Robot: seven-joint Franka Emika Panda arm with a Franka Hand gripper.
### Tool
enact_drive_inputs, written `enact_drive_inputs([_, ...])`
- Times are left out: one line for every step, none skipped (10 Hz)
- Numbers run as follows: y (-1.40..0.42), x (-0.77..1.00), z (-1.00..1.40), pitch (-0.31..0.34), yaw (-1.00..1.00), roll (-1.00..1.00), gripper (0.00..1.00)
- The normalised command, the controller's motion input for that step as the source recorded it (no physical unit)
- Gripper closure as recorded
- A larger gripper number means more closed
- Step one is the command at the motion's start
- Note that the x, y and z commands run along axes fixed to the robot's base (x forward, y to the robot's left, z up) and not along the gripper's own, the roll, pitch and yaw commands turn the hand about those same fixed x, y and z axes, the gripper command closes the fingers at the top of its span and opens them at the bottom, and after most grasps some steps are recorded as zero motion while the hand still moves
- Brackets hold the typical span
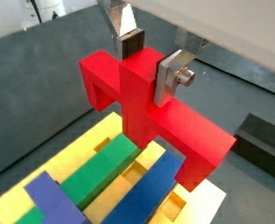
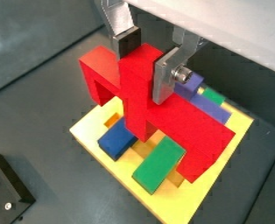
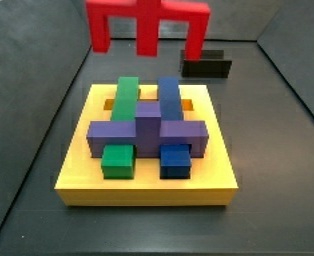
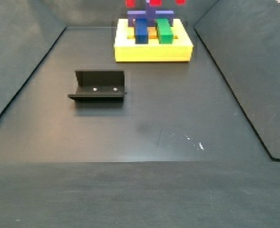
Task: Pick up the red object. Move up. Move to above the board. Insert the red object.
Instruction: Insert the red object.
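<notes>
The red object [image 1: 164, 122], a bar with three prongs pointing down, is held in the air by its middle stem. My gripper [image 1: 150, 63] is shut on it, one dark pad and one silver finger on either side, as both wrist views show [image 2: 144, 59]. The red object [image 2: 164, 122] hangs over the yellow board [image 2: 210, 197]. In a side view the red object [image 3: 146, 20] is above the board's [image 3: 146, 185] far end, clear of it. My gripper is out of frame in both side views.
Green [image 3: 126, 95], blue [image 3: 168, 95] and purple [image 3: 146, 130] pieces sit in the board. The fixture [image 4: 98, 86] stands on the dark floor apart from the board [image 4: 154, 53], and also shows behind the board in a side view [image 3: 207, 67]. Grey walls surround the floor.
</notes>
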Motion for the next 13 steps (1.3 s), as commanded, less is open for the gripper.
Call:
enact_drive_inputs([0.0,0.17,-0.51,0.027,0.0,0.29,1.0])
enact_drive_inputs([0.0,0.16,-0.46,0.027,0.0,0.2,1.0])
enact_drive_inputs([-0.23,0.0,-0.42,0.004,0.0,0.15,1.0])
enact_drive_inputs([-0.16,0.0,-0.35,0.0,0.0,0.06,1.0])
enact_drive_inputs([-0.07,0.0,-0.3,0.0,0.0,0.0,1.0])
enact_drive_inputs([-0.05,0.06,-0.23,0.021,0.0,0.0,1.0])
enact_drive_inputs([0.0,0.29,-0.3,0.029,0.0,0.0,1.0])
enact_drive_inputs([0.0,0.3,-0.28,0.034,0.0,-0.01,1.0])
enact_drive_inputs([0.0,0.26,-0.23,0.036,0.0,-0.01,1.0])
enact_drive_inputs([0.0,0.15,-0.21,0.027,0.0,-0.03,1.0])
enact_drive_inputs([0.0,0.0,-0.27,0.003,0.0,-0.02,1.0])
enact_drive_inputs([0.0,0.0,-0.17,0.024,0.0,-0.01,1.0])
enact_drive_inputs([0.0,-0.1,0.0,0.0,0.0,0.0,1.0])
